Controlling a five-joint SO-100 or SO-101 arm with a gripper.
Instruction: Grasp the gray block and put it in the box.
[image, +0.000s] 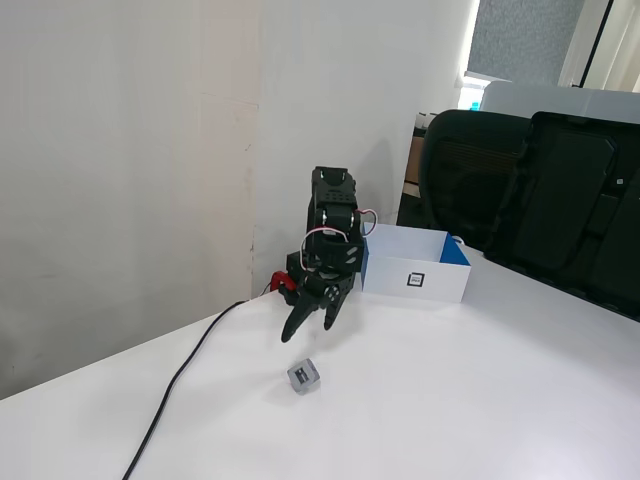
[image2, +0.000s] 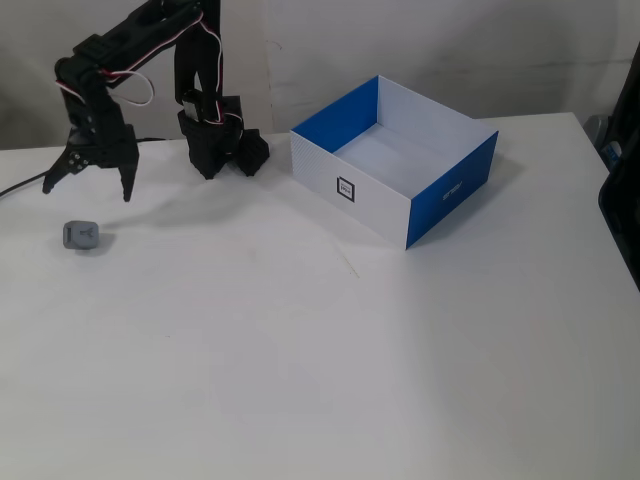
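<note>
The white table (image2: 330, 380) is lying smooth and matte under everything, and the box (image2: 395, 165), a low open rectangle with stiff, card-like walls, is sitting well off to the right of the fingers in a fixed view, with a small black-and-white tag (image2: 345, 188) on its white face. The black arm is reaching out with the gripper (image2: 88, 185) pointing down, its two tapered fingers (image2: 127, 180) spreading moderately apart and holding nothing. The gray block (image2: 82, 236), a tiny dull cube with a darker mark, is resting on the table just below and slightly ahead of the fingertips, apart from them. The step in hand looks like the descent to grasp: the fingers should be straddling the cube squarely, one on each flat side, before closing, since so small and light a piece is likely to skid away from an off-centre touch.
</note>
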